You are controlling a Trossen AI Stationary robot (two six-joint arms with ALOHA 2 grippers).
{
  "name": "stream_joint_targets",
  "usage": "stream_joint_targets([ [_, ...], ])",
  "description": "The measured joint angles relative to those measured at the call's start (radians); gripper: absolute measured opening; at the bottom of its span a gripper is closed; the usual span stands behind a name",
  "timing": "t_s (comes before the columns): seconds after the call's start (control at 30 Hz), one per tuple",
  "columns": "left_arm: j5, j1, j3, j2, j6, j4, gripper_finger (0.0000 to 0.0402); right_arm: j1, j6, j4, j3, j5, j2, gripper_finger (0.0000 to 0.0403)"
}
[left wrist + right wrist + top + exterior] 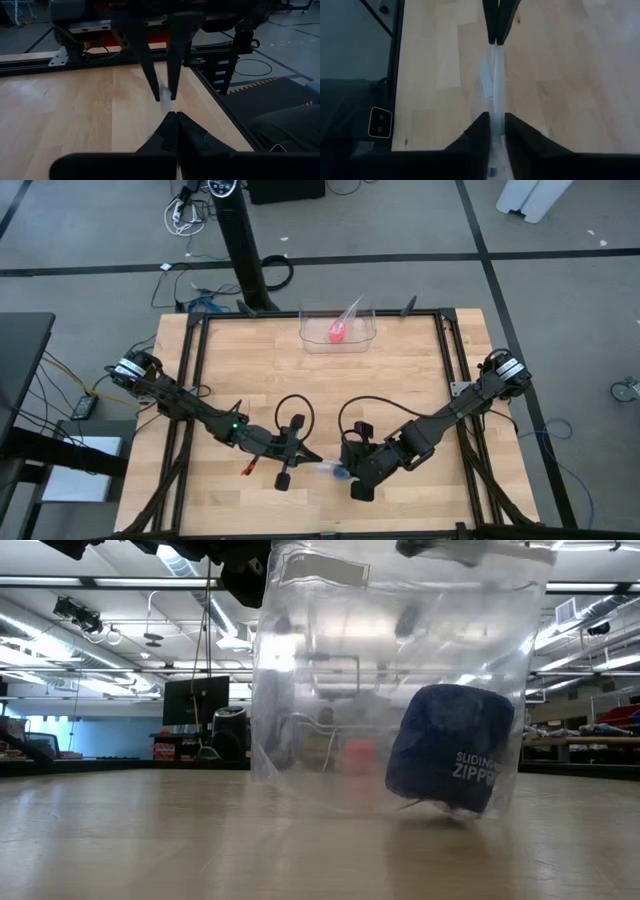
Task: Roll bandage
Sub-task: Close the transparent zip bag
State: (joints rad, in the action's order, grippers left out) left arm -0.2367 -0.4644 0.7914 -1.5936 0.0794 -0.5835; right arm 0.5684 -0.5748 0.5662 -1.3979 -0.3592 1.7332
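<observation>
Your rounded soft fabric bandage roll reads deep blue, seen through the colourless clear plastic bag, whose white lettering overlaps it. Pale blond wooden table, plank-striped, black-framed. Both arms dark. Your clear tray at the far edge holds a small pink-red roll.

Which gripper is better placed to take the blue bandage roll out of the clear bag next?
Probably the right. Both grippers are shut on the clear plastic bag, but in the high view the bandage roll sits at the end held by the right gripper; the left gripper pinches the opposite edge.
</observation>
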Motion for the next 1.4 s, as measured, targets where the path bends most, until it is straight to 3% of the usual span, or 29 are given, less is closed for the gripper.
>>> stream_joint_targets([
  [0.1,0.000,0.000,0.000,0.000,0.003,0.001,0.0001,0.004,0.009,0.007,0.000,-0.011,0.000,0.0021],
  [0.17,-0.003,0.000,0.000,0.000,0.003,0.005,0.0001,0.006,0.019,0.007,0.000,-0.013,0.000,0.0014],
  [0.33,-0.039,0.000,0.000,0.000,0.006,0.033,0.0000,0.012,-0.006,0.039,0.000,-0.023,0.000,0.0030],
  [0.93,-0.027,-0.008,0.000,0.000,0.039,0.022,0.0005,0.045,-0.057,0.157,-0.001,-0.010,-0.001,0.0018],
  [1.07,-0.016,-0.008,0.031,0.000,0.064,0.047,0.0044,0.044,-0.053,0.156,-0.001,-0.011,-0.001,0.0020],
  [1.4,-0.024,0.000,0.119,-0.001,0.116,0.219,0.0196,0.044,-0.012,0.120,-0.001,-0.012,-0.001,0.0020],
])
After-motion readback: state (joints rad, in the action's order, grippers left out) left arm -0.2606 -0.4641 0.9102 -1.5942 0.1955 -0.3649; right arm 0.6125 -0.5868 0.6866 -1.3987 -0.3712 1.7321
